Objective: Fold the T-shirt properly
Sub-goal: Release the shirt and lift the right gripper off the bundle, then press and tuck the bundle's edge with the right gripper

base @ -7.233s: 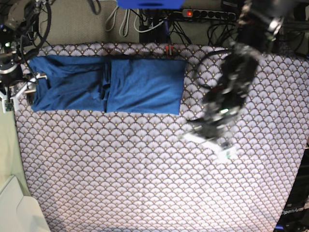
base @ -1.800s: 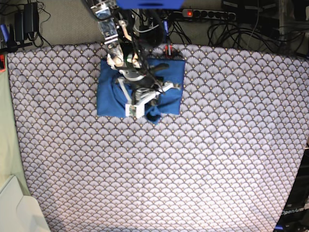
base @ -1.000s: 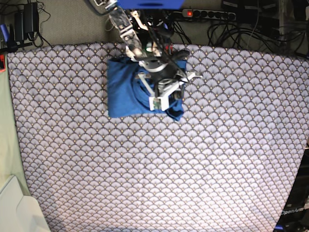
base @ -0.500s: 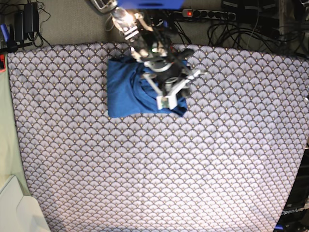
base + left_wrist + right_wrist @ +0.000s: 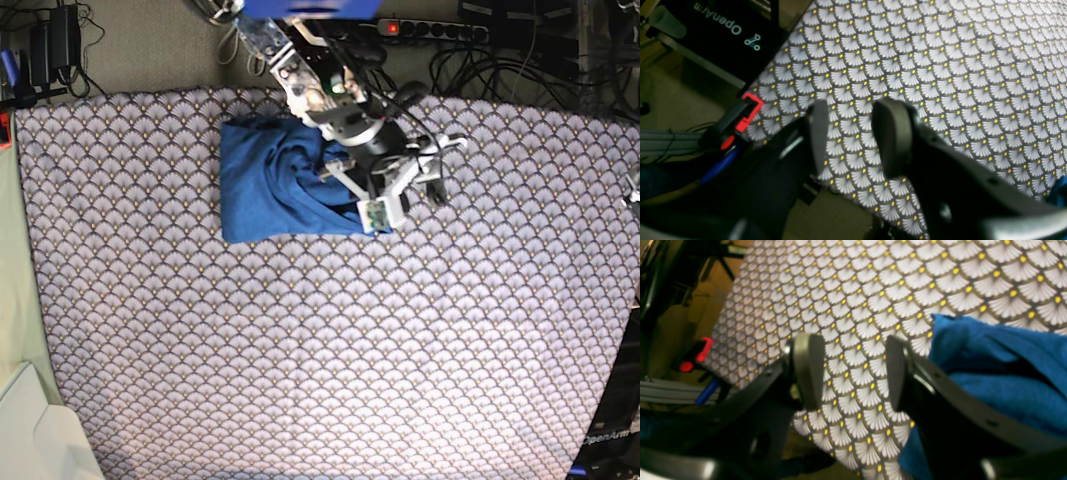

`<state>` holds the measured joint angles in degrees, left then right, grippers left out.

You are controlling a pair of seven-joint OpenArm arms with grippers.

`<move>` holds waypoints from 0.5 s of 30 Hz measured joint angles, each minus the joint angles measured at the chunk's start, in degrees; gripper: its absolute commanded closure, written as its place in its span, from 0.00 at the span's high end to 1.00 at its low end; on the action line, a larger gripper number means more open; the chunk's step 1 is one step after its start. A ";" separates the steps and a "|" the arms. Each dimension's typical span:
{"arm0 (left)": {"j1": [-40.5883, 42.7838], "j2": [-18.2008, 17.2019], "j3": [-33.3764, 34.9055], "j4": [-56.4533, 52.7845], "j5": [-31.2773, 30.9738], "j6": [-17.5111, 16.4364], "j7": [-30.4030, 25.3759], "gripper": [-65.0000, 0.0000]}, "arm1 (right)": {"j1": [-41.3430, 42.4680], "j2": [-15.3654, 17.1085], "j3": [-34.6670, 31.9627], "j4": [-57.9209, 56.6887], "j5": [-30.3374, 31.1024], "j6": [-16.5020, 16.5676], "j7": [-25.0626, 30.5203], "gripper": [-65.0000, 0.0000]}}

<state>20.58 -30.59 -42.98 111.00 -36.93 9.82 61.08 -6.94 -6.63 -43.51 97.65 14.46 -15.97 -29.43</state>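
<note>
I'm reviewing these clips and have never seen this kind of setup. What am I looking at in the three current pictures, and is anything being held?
This is a two-armed robot folding laundry. The base view looks straight down on a table under a scallop-patterned cloth. On it lies the blue T-shirt, folded into a compact bundle. The other two pictures come from cameras mounted on each wrist, looking along the fingers. The right gripper is open beside the shirt's edge, holding nothing. The left gripper is also open and empty, over bare cloth near the table edge, where a red clamp sits.
</note>
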 measured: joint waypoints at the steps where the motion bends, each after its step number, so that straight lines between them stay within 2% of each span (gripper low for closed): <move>1: 0.02 0.02 0.00 0.00 0.04 0.00 0.00 0.39 | -0.28 0.81 0.46 0.81 0.39 0.00 -0.13 0.47; 5: 0.07 -0.24 -0.02 -0.02 0.24 0.00 0.00 0.39 | -0.42 5.46 7.91 5.73 0.26 -0.31 -0.09 0.45; 9: 0.02 -0.31 -0.02 -0.24 0.26 -0.02 -0.02 0.39 | -0.52 9.68 13.57 9.97 0.48 -0.39 -0.09 0.28; 13: -0.13 -0.35 0.42 -0.26 0.26 0.02 -0.02 0.39 | -3.69 10.23 18.49 11.15 0.52 -0.42 0.13 0.05; 15: -0.17 -0.63 2.21 -0.26 0.59 0.00 -0.46 0.39 | -6.08 9.27 20.50 11.13 0.61 -0.42 0.15 0.00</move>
<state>20.40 -31.22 -40.77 110.74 -36.34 9.82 60.62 -13.02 2.63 -23.00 108.77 15.07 -16.38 -29.28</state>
